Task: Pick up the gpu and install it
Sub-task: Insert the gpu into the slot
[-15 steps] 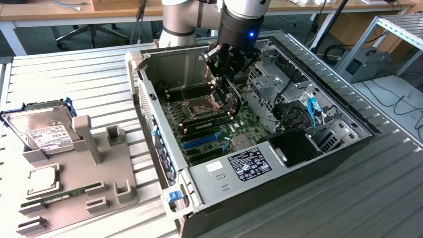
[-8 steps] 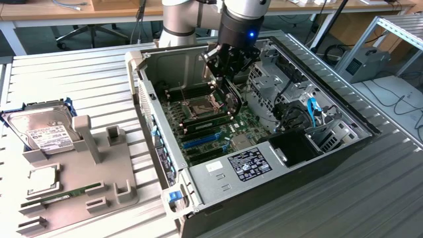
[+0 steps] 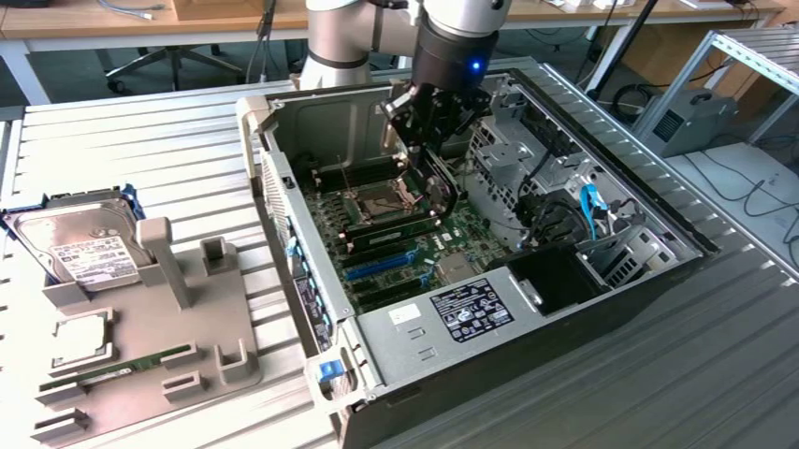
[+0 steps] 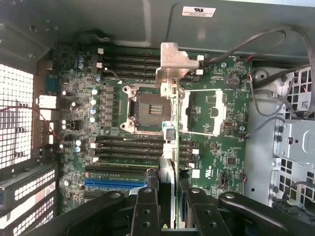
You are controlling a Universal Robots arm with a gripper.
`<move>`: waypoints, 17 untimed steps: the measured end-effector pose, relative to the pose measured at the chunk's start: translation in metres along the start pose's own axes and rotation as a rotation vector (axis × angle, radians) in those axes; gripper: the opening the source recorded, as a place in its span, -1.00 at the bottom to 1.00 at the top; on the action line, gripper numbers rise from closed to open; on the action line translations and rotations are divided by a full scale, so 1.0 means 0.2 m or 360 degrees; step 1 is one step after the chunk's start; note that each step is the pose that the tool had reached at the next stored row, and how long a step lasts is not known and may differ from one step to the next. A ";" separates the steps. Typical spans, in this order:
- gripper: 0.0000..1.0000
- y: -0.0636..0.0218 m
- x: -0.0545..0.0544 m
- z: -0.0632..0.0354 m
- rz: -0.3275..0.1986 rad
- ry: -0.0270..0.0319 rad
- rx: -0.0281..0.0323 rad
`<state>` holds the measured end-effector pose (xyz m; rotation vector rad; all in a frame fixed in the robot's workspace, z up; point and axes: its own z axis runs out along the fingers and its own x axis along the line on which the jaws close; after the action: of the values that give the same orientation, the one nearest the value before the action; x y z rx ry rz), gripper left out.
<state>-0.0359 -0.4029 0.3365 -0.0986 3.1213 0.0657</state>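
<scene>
My gripper (image 3: pixel 428 126) hangs inside the open computer case (image 3: pixel 631 201), above the motherboard (image 3: pixel 406 238). It is shut on the gpu (image 3: pixel 437 178), a thin black card held on edge. In the wrist view the gpu (image 4: pixel 169 142) runs away from the gripper (image 4: pixel 168 196) edge-on, and its pale metal bracket (image 4: pixel 173 66) is at the far end. The card hovers over the CPU socket (image 4: pixel 152 108) and the memory slots, clear of the board. A blue expansion slot (image 4: pixel 115 182) lies off to one side of the card.
The grey fixture (image 3: pixel 187 360) at the exterior view's left holds a silver hard drive (image 3: pixel 81 248), a CPU (image 3: pixel 81 341) and a green memory stick (image 3: pixel 125 367). Cables (image 3: pixel 587 210) and drive cages crowd the case's right side. Slatted metal table around.
</scene>
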 end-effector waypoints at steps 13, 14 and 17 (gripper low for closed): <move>-0.48 0.000 0.00 0.006 -0.0056 0.00023 -0.00011; -0.48 0.000 0.00 0.006 -0.0062 0.00026 -0.00011; -0.48 0.000 0.00 0.007 -0.0081 0.00033 -0.00016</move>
<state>-0.0359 -0.4029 0.3350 -0.1786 3.1188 0.0665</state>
